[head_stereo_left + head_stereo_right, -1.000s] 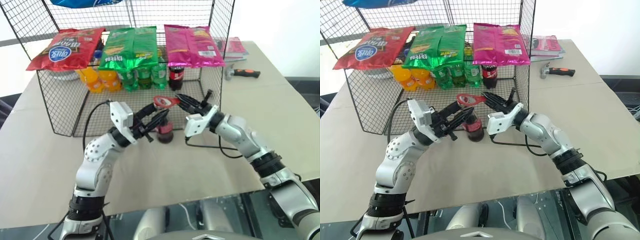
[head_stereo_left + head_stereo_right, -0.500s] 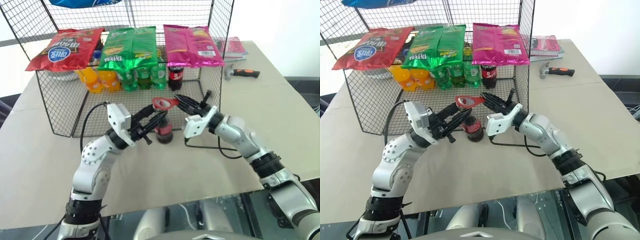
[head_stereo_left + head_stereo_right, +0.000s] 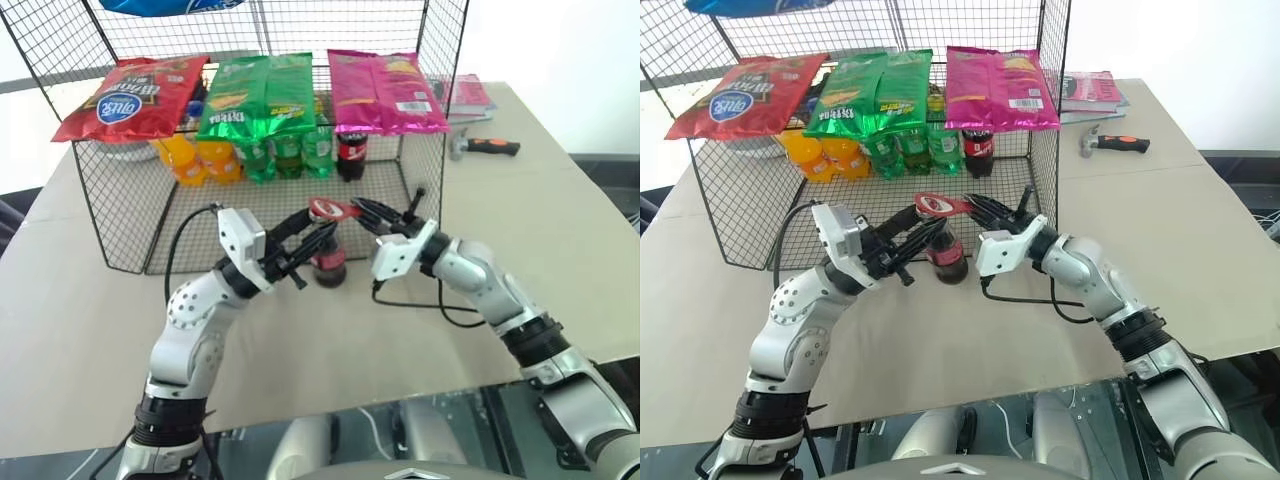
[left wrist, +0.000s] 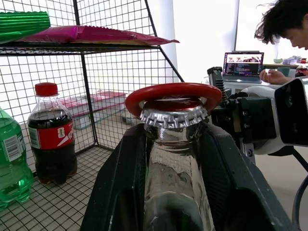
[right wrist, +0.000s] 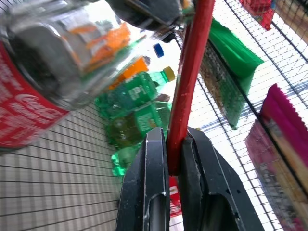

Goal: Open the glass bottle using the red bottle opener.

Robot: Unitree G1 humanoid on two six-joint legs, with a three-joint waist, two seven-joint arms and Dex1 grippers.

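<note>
The glass bottle [image 3: 329,263] stands on the table just in front of the wire rack, dark liquid and red label showing. My left gripper [image 3: 318,230] is shut on its neck [image 4: 175,163], just under the crimped metal cap [image 4: 174,115]. The red bottle opener [image 3: 327,209] lies with its ringed head [image 4: 173,91] over that cap. My right gripper [image 3: 364,211] comes in from the right, shut on the opener's narrow handle [image 5: 191,67], with a finger [image 5: 154,183] pressed on either side of it.
The wire rack [image 3: 120,215] behind holds orange, green and dark soda bottles [image 3: 270,155], with chip bags [image 3: 258,95] on its shelf. A hammer [image 3: 483,147] and a magazine [image 3: 1092,90] lie at the back right. A black cable [image 3: 440,300] loops on the table. A person [image 4: 284,21] sits at a laptop.
My right wrist has rolled a little, tilting the opener while its head stays over the cap. The left gripper and the bottle have kept still.
</note>
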